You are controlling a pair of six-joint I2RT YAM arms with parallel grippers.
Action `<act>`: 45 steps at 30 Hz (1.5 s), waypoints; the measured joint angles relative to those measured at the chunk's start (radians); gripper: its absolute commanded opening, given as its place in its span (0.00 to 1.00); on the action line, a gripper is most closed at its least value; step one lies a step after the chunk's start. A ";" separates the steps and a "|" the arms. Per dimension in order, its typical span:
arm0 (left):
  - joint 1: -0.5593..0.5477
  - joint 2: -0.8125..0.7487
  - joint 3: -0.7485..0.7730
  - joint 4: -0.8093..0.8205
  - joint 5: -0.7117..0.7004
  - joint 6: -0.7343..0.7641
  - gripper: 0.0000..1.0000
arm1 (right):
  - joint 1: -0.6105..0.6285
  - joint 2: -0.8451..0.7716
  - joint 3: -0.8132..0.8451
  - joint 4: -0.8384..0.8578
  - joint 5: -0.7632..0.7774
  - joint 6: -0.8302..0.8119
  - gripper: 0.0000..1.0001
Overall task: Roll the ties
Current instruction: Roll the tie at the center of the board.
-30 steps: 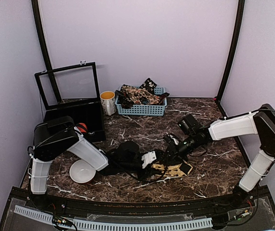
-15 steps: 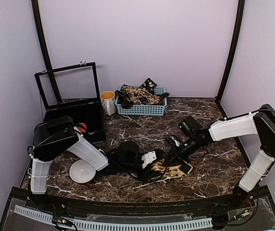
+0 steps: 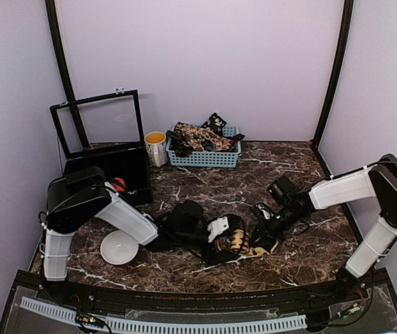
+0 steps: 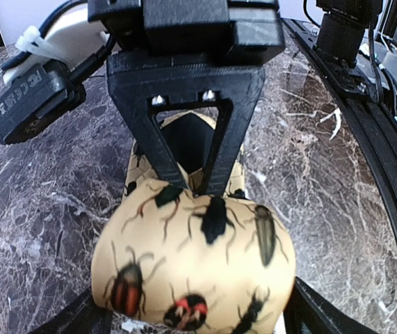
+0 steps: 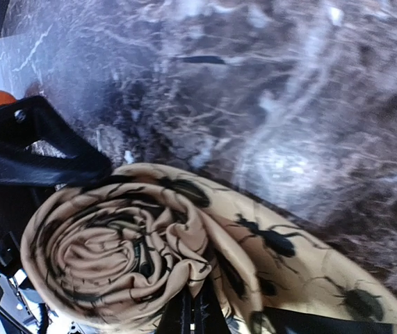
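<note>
1. As I look down from overhead, the mustard beetle-print tie (image 3: pixel 238 241) sits coiled mid-table between my left gripper (image 3: pixel 226 234) and right gripper (image 3: pixel 257 231). More ties heap in the blue basket (image 3: pixel 205 160) at the back. Brown marble tabletop (image 3: pixel 302 259), lilac walls (image 3: pixel 205 62).
2. Left wrist: my jaws stand wide, straddling the tie (image 4: pixel 198 268) and clamping nothing. It looks soft, light and slippery, and I reckon it'll spring loose if freed.
3. Right wrist: my fingertips (image 5: pixel 186 316) are pinched tight on a fold at the spiral's edge. The best hold is across the flat sides.
</note>
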 measured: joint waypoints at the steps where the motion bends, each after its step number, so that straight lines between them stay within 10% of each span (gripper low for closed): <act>1: 0.000 0.000 0.000 0.006 0.005 -0.006 0.86 | -0.004 0.001 -0.002 -0.003 0.002 -0.002 0.00; 23: 0.002 0.045 0.061 0.005 0.015 0.068 0.74 | 0.022 0.182 0.183 -0.063 -0.074 -0.145 0.00; 29: 0.022 0.008 -0.012 0.027 0.016 0.097 0.48 | 0.050 0.218 0.226 -0.077 -0.089 -0.203 0.00; 45: 0.027 -0.003 -0.017 0.014 -0.004 0.045 0.37 | 0.013 0.058 0.219 -0.086 -0.074 -0.050 0.43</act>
